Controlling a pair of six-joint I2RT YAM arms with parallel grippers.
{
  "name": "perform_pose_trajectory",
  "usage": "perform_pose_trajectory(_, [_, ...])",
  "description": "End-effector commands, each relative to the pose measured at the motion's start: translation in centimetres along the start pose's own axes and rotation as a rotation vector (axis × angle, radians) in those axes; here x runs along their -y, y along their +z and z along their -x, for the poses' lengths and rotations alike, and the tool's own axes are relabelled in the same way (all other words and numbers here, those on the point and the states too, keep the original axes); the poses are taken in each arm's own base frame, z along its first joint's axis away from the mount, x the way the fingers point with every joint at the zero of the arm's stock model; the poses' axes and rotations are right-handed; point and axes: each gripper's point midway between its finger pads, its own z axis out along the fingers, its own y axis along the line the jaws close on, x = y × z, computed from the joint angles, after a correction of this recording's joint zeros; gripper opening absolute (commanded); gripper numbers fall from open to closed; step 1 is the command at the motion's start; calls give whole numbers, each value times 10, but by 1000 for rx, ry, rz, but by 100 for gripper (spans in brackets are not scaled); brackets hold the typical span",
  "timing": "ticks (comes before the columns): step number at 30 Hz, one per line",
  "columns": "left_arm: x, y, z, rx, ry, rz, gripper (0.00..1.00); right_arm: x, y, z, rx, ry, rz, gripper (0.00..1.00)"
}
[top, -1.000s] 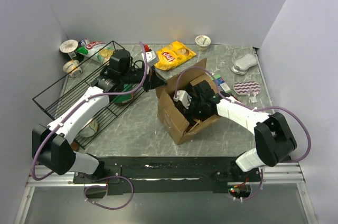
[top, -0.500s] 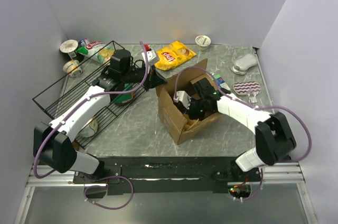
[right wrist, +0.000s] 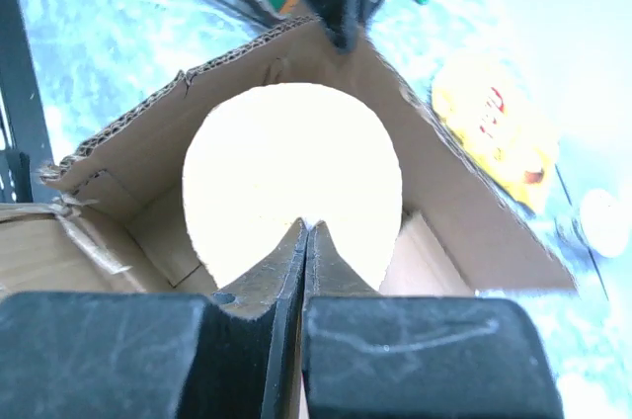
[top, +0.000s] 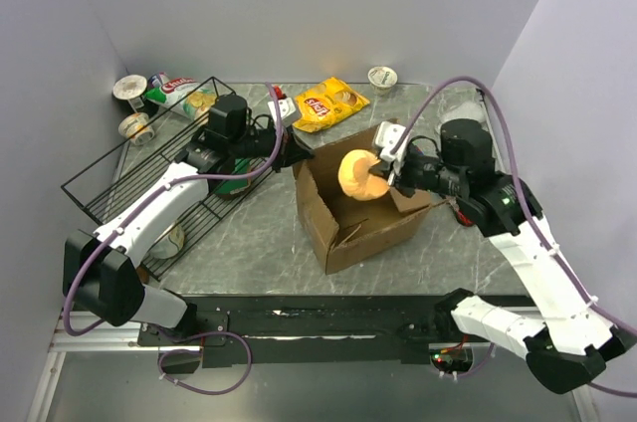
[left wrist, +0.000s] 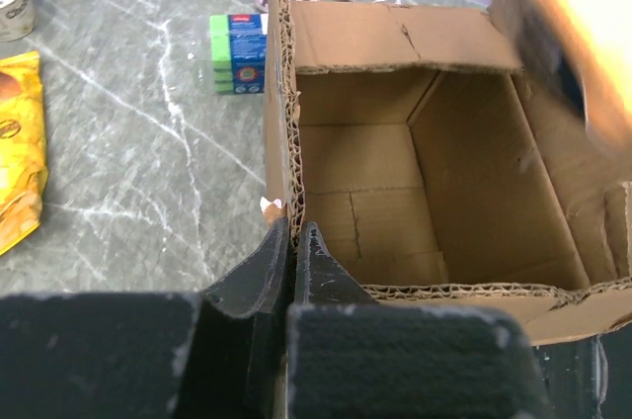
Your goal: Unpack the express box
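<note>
The express box (top: 343, 235), brown corrugated cardboard, stands open in the middle of the table. My left gripper (top: 298, 155) is shut on the upper edge of its left wall, and in the left wrist view the fingers (left wrist: 293, 234) pinch the cardboard edge. Through that view the express box (left wrist: 474, 172) shows a bare inside. My right gripper (top: 377, 171) hangs above the opening, shut on a round yellow-orange soft item (top: 357, 175). In the right wrist view the item (right wrist: 291, 167) looks pale and overexposed, with the gripper (right wrist: 311, 227) closed on its near edge.
A black wire basket (top: 109, 183) lies at the left with items in it. A yellow chips bag (top: 326, 104) and a small cup (top: 382, 77) sit behind the box. A small blue-green carton (left wrist: 240, 51) lies beside its far side. Snack packets (top: 169, 91) crowd the back-left corner.
My right gripper has shut on the yellow-orange item inside the box and lifted it up and out. The left gripper has kept its hold on the box wall.
</note>
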Motion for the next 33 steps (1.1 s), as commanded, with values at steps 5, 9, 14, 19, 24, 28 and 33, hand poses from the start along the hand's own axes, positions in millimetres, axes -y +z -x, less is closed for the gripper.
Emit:
perform_pose_trajectory(5, [-12, -18, -2, -35, 67, 59, 1, 101, -65, -46, -123, 241, -541, 0])
perform_pose_trajectory(9, [-24, -42, -6, -35, 20, 115, 1, 130, -78, -84, -179, 372, -665, 0])
perform_pose_trajectory(14, [-19, -56, -15, -60, 14, 138, 1, 121, -58, -155, -315, 504, -619, 0])
perform_pose_trajectory(19, [-23, -63, -25, -94, 22, 191, 1, 92, -33, -212, -452, 546, -481, 0])
perform_pose_trajectory(24, [-23, -63, -25, -85, 6, 197, 1, 65, -24, -253, -542, 575, -413, 0])
perform_pose_trajectory(28, [-25, -61, -25, -79, -14, 202, 1, 54, -22, -270, -589, 587, -380, 31])
perform_pose_trajectory(33, [-32, -57, -24, -69, -40, 203, 5, 62, -28, -272, -608, 565, -433, 71])
